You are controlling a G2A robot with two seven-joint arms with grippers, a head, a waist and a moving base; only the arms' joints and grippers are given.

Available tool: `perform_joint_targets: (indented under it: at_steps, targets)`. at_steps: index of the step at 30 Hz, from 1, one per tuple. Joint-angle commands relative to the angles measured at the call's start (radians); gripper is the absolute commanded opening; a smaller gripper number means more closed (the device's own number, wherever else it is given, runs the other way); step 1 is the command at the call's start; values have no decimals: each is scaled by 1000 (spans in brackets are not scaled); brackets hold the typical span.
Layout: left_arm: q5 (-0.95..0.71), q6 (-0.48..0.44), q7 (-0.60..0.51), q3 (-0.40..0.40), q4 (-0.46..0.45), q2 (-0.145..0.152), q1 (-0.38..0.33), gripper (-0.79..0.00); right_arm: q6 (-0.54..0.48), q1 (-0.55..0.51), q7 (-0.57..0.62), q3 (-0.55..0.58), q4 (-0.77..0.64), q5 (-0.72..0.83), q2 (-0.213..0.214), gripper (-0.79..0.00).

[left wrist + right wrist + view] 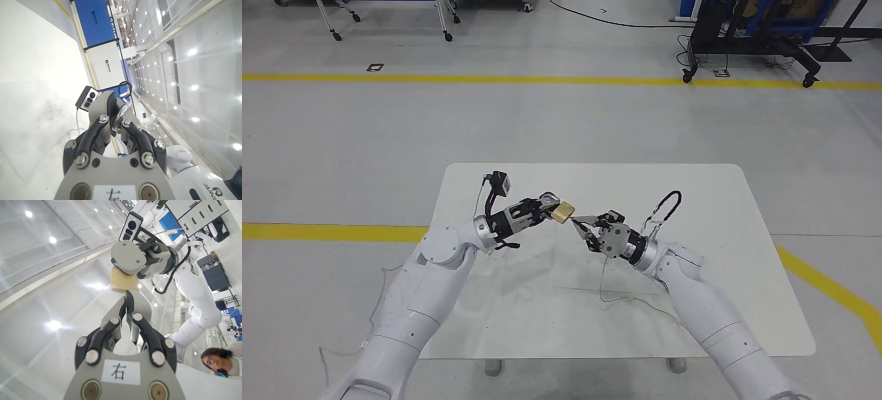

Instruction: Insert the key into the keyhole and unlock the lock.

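I hold the lock [122, 281] clamped in the left pincer [118, 106]: rigid, heavy brass, I judge. The right pincer [127, 298] is closed on the thin, slip-prone key [126, 292], best held by its head, tip just ahead.

Brass padlock [123, 282] aloft, key [125, 292] at its base
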Motion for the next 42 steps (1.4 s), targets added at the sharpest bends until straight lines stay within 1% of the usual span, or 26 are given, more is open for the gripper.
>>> perform_joint_targets:
  at_steps: [1,2,3,4,5,8,12,15,17,20,23,28,29,30,32,33,37,39,42]
  targets:
    - [1,2,0,-2,-1,1,1,-785,-22,-1,-4,5,-6,-21,2,-751]
    - [2,3,1,-2,-3,1,2,-785,-51,-2,-10,10,-14,-52,4,-419]
    - [7,5,3,-3,-4,1,2,-785,-112,-9,-26,17,-29,-112,8,-9]
    - [11,6,4,-3,-5,2,2,-785,-165,-20,-47,21,-45,-161,11,0]
    - [13,7,6,-3,-5,2,2,-785,-194,-29,-58,22,-57,-189,13,0]
    - [18,16,10,-4,-5,2,2,-785,-238,-65,-66,34,-95,-246,20,0]
    - [40,40,20,1,-1,2,-3,-785,-317,-106,-108,83,-141,-323,33,0]
    - [84,74,34,18,6,1,-12,-785,-401,-149,-145,144,-186,-406,47,0]
    - [136,109,48,40,15,-1,-22,-785,-487,-192,-206,198,-227,-482,57,0]
    - [210,171,88,88,29,-10,-40,-785,-573,-266,-292,275,-300,-551,68,0]
    - [255,222,126,137,47,-23,-61,-785,-610,-332,-348,343,-365,-551,74,0]
    - [280,309,159,204,122,-50,-112,-785,-613,-338,-352,349,-371,-549,75,0]
    - [289,323,160,220,136,-56,-124,-754,-613,-338,-352,349,-371,-549,75,0]
    - [302,335,165,236,152,-62,-135,-671,-613,-338,-352,349,-371,-549,75,0]
    - [330,356,158,270,178,-74,-155,-566,-613,-338,-352,349,-371,-549,75,0]
    - [349,362,148,287,190,-79,-164,-526,-613,-338,-352,349,-371,-549,75,0]
    - [388,373,133,337,225,-98,-188,-409,-613,-338,-352,349,-371,-549,75,0]
    - [389,365,131,347,236,-105,-194,-311,-613,-338,-352,349,-371,-549,75,0]
    - [364,335,119,342,241,-111,-198,-283,-613,-338,-352,349,-371,-549,75,0]
